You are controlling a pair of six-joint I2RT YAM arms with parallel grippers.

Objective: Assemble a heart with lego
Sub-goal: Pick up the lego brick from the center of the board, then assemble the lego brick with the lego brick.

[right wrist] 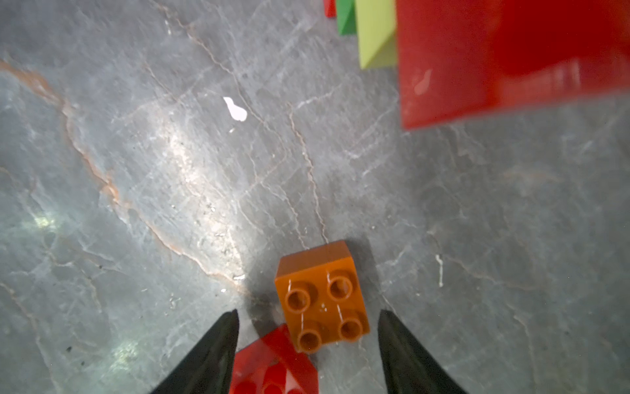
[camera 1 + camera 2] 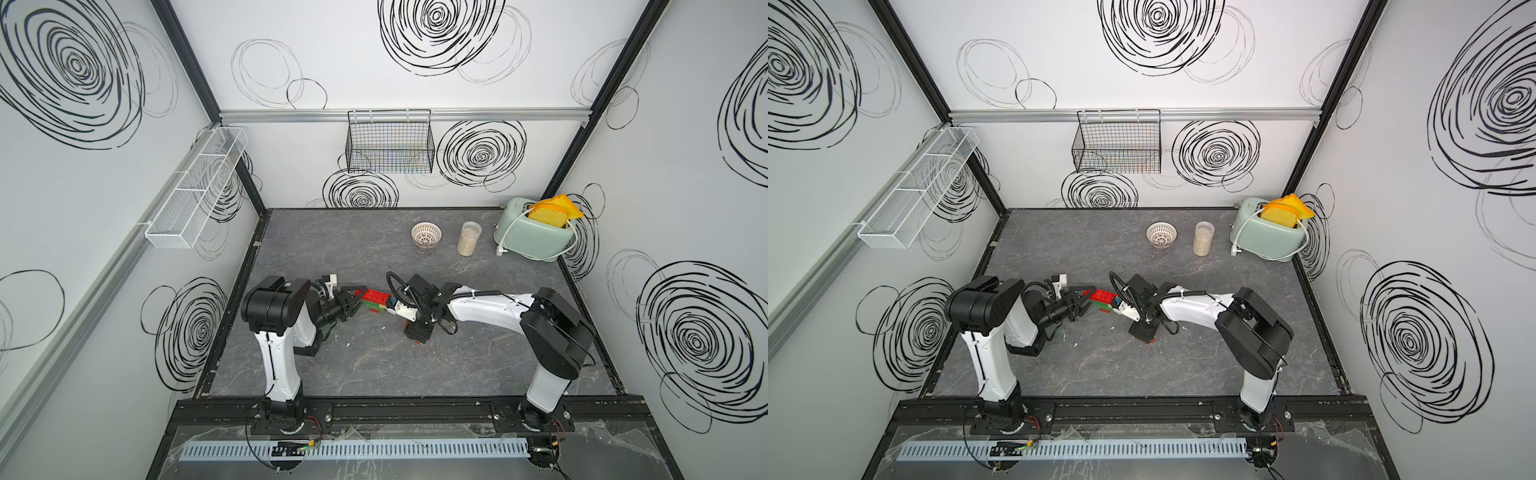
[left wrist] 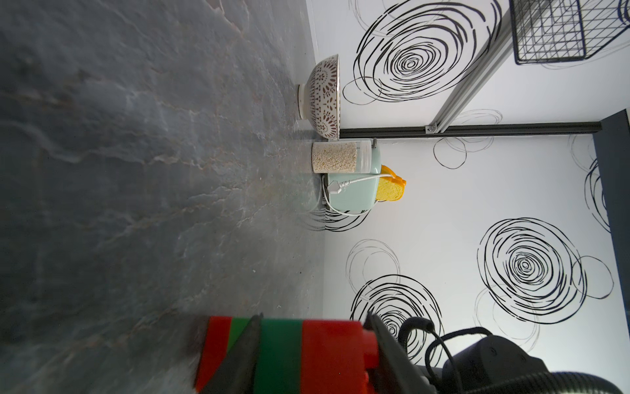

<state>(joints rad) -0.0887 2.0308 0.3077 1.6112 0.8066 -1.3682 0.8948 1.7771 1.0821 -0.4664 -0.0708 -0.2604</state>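
Part-built heart of red, green and lime-yellow studded plastic bricks: mid-frame in a top view, left hand clenched on it. Right hand released, fingers straddling, not touching, square orange studded brick on grey marbled worktop, lower centre of right wrist view.

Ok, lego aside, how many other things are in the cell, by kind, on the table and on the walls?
bowl: 1
jar of grains: 1
toaster: 1
wall baskets: 2, the black wire basket and the white mesh basket
Total: 5
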